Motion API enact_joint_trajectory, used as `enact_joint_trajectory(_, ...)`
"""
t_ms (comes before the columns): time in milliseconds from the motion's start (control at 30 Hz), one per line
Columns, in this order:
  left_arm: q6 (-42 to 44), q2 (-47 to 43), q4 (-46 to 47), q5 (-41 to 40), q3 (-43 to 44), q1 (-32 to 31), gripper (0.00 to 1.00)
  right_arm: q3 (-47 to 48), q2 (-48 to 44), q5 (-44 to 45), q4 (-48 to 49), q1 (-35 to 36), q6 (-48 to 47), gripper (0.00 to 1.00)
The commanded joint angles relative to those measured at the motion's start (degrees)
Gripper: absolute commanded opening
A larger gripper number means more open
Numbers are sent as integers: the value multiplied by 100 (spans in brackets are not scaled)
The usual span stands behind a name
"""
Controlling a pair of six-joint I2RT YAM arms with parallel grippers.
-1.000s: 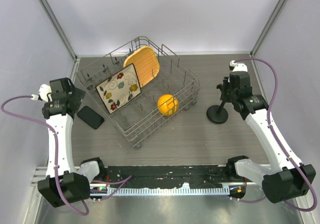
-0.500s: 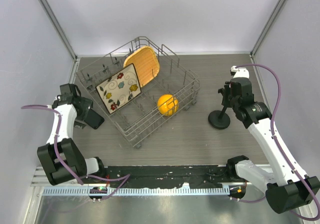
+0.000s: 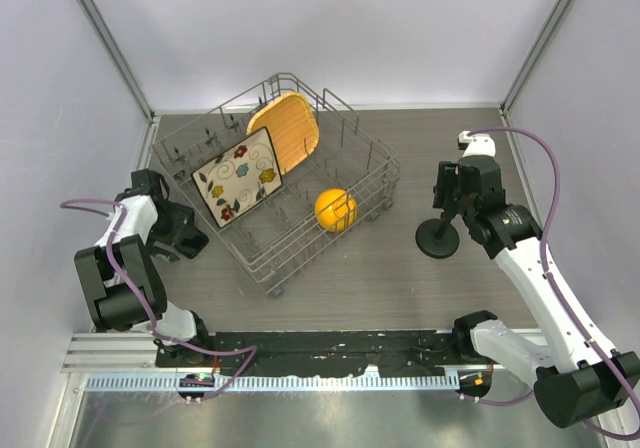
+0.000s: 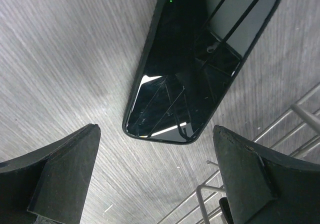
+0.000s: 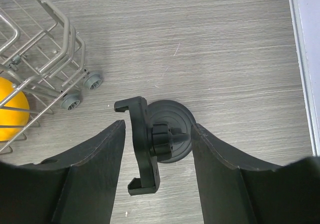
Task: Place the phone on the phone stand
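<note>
Left pincer (image 4: pixel 155 130) hangs wide apart over the phone (image 4: pixel 200 59), flat on the surface (image 4: pixel 60 59), ready to grab it. Right pincer (image 5: pixel 159 125) stands apart around the phone stand (image 5: pixel 167 139), maybe to keep it steady.

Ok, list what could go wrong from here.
1. The phone lies flat on the table, so the open left gripper may slip off its thin edges.
2. The dish rack wires sit close to that gripper; a finger could snag.
3. The open right gripper straddles the phone stand; a nudge might tip it.
</note>
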Motion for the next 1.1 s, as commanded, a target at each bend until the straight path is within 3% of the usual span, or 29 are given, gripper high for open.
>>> enact_joint_trajectory(0,197,-173,509,-47,-36,37,100,84,-143,60,268,43,15,61)
enact_joint_trajectory(1067,250,486,1186,481,87,46,100,119,-187,-274,276,87,-38,61)
